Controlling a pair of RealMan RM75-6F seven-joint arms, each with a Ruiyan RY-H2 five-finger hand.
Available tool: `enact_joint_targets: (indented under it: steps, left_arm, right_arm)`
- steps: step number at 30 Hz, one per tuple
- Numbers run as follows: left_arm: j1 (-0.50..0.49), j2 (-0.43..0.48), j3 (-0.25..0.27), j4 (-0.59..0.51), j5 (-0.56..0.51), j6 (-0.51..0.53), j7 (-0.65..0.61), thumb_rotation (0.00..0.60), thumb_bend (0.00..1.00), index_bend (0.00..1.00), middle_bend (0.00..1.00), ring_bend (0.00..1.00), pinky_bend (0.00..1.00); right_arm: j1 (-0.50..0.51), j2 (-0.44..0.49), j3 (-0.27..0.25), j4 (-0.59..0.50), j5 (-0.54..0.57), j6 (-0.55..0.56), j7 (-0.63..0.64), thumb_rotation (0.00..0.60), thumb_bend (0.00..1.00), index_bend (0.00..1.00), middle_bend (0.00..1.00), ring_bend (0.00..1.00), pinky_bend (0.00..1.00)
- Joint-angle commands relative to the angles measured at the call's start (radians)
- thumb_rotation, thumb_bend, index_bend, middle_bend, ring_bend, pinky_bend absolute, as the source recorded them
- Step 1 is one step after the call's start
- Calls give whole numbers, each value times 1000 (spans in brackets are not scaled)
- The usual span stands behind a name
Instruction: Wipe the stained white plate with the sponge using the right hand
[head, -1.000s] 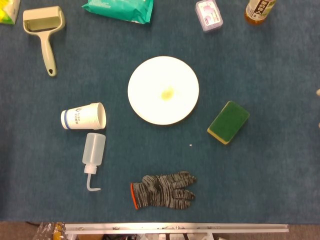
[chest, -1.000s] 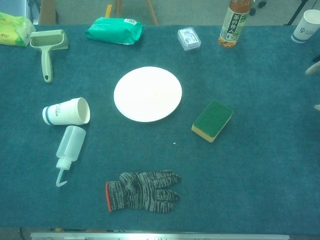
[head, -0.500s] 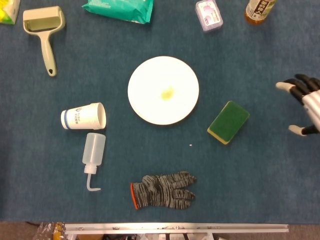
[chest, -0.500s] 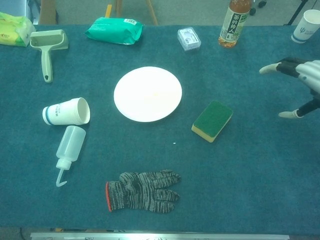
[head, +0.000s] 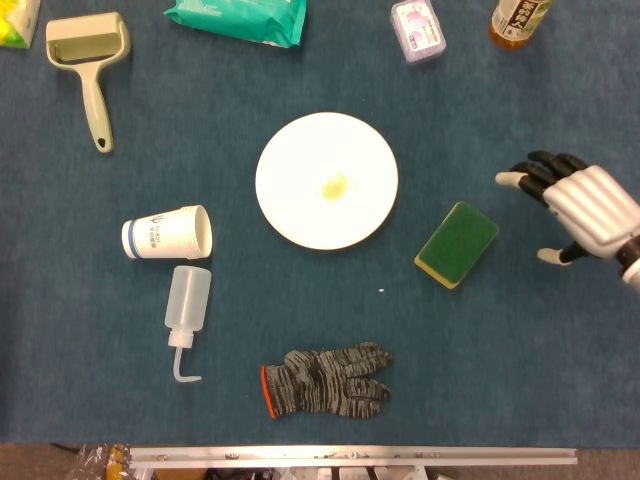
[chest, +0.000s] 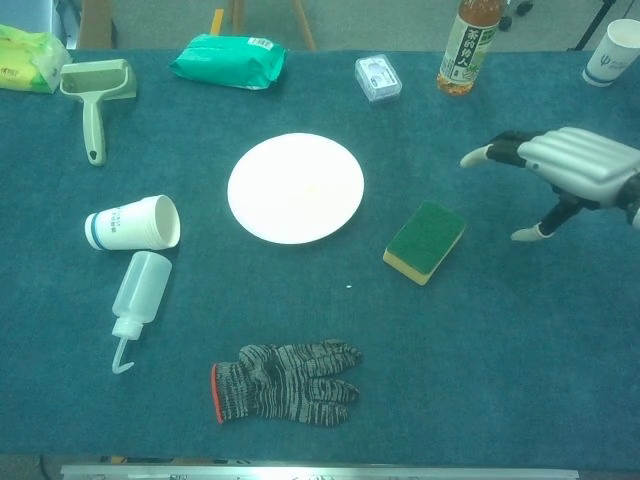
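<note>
One hand in play: the right hand (head: 580, 210) hovers with fingers spread and nothing in them, just right of the sponge (head: 457, 244) and not touching it. The sponge lies green side up on the blue table (head: 520, 380), close beside the white plate (head: 326, 180), whose yellowish stain (head: 334, 186) sits mid-plate.

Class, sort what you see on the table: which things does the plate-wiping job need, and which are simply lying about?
Needed for the job:
- white plate with yellow stain
- sponge, green top, beside the plate
- right hand, open, apart from the sponge

Lying about:
- paper cup on its side
- squeeze bottle
- knit glove
- lint roller
- green packet
- tea bottle
</note>
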Motion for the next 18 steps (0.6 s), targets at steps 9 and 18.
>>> enact_joint_targets:
  steps: [9, 18]
  left_arm:
    - [2, -10, 2, 15, -1, -9, -7, 600, 464, 229, 32, 76, 161]
    - [5, -19, 6, 33, -1, -16, -25, 600, 464, 229, 32, 76, 161]
  right_arm:
    - [86, -45, -14, 46, -14, -83, -67, 600, 0, 190, 186, 100, 187]
    - [135, -88, -24, 89, -21, -115, -90, 600, 0, 190, 186, 101, 187]
